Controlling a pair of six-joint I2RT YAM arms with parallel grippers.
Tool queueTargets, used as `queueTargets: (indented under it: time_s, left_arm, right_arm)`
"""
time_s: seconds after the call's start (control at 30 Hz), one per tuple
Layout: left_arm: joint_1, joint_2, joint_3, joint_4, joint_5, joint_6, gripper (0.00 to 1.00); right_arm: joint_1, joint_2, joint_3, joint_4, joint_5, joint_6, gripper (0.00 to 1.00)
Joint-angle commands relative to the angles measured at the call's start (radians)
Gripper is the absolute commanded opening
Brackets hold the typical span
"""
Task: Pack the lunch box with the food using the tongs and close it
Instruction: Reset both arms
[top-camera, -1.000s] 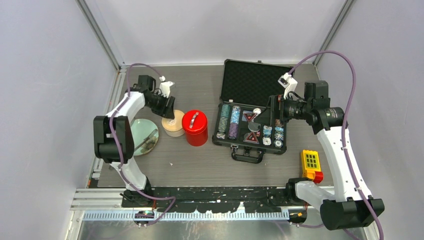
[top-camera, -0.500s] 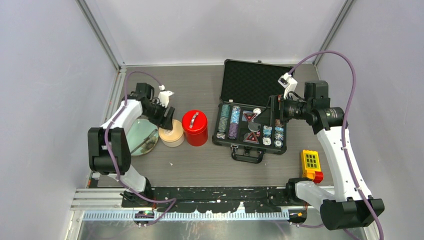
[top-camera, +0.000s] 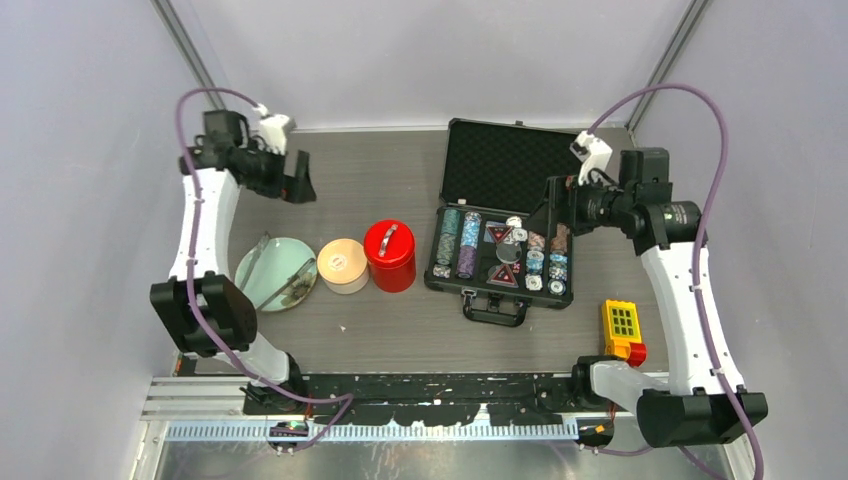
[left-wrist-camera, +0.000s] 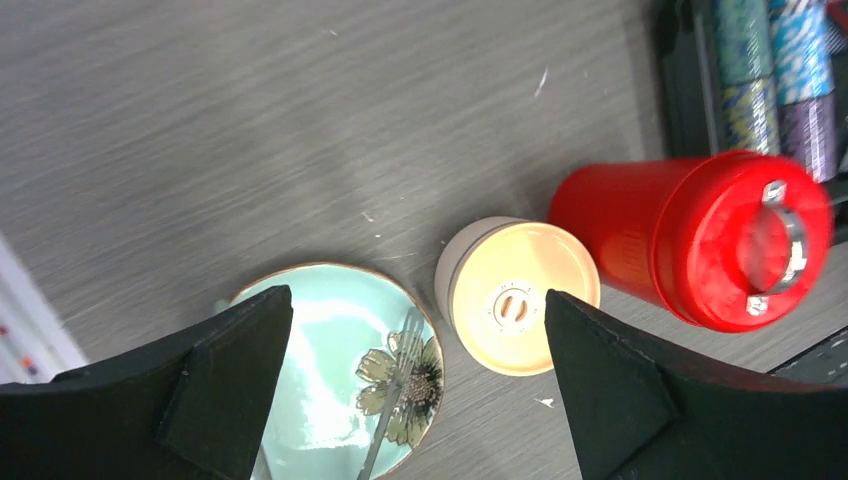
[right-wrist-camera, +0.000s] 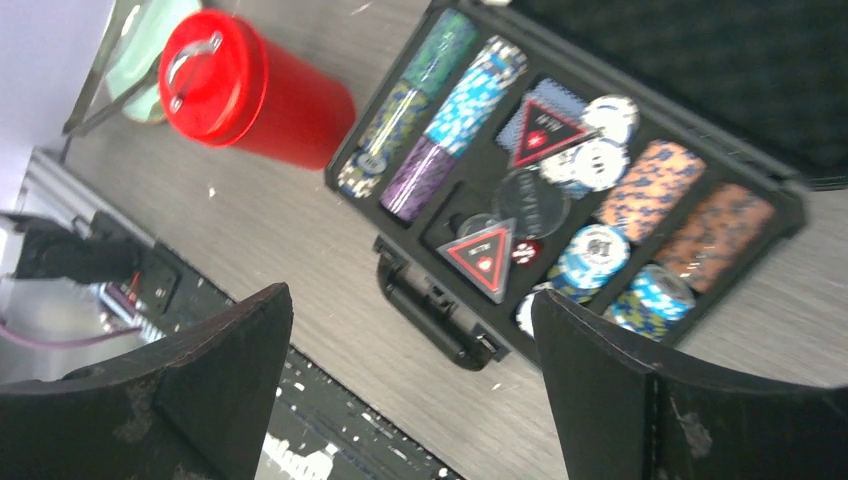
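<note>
The lunch box stands shut under its cream-tan lid, between the mint plate and a red canister. The tongs lie across the plate, also seen as a thin silver line, the tongs. The food is hidden from view. My left gripper hangs open high over the back left of the table, well clear of the lunch box; in its wrist view the left gripper holds nothing. My right gripper is open and empty above the poker case; the right gripper frames the case's handle and the table in front of it.
A red canister with a metal handle stands just right of the lunch box. An open black case of poker chips fills the middle right. A yellow box sits near the right arm's base. Walls close in left and right.
My left gripper opened, let go of the lunch box lid, and rose away to the back left. The lunch box ended slightly nearer the front. The right arm shifted a little right.
</note>
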Motion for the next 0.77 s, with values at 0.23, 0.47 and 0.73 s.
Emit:
queueTargets:
  time_s: [0.23, 0.47, 0.73]
  left_arm:
    - [0.291, 0.038, 0.297, -0.199, 0.201, -0.066, 1.00]
    - [0.380, 0.032, 0.240, -0.134, 0.209, -0.089, 1.00]
    - [0.381, -0.033, 0.050, -0.010, 0.153, -0.109, 1.00]
  right_arm:
    - [-0.322, 0.151, 0.278, -0.046, 0.013, -0.084, 0.93]
    - [-0.502, 0.289, 0.307, -0.004, -0.006, -0.085, 0.93]
    - [-0.558, 0.315, 0.207, 0.027, 0.011, -0.122, 0.93]
